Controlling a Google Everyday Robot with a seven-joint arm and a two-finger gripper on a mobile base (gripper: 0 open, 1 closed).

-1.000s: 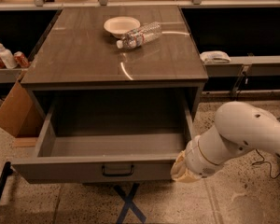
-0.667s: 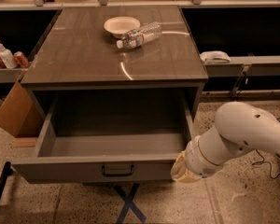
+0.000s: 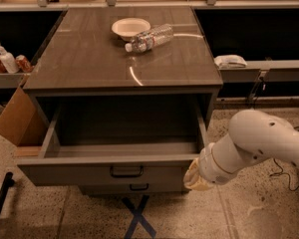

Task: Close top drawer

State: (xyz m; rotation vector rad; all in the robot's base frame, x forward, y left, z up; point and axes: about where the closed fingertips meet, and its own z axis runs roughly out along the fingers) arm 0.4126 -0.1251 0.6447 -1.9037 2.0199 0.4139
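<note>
We see the top drawer (image 3: pixel 65 173) pulled well out, lower centre of frame, w/ its black bar handle (image 3: pixel 126 172) mid-front. The gripper (image 3: pixel 194 176) sits lower right, at the drawer front's right end. We can't tell whether it's set wide or narrow. On the cabinet top (image 3: pixel 89 63), upper centre, a bowl (image 3: pixel 130 28) has a plastic bottle (image 3: pixel 150 38) lying just beside it.

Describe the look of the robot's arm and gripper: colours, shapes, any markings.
The arm is a smooth white shell of thick rounded segments, with thin dark rings near the wrist and small dark dots on top. The gripper end, cream-coloured, sits at a front corner of the open grey top drawer.
</note>
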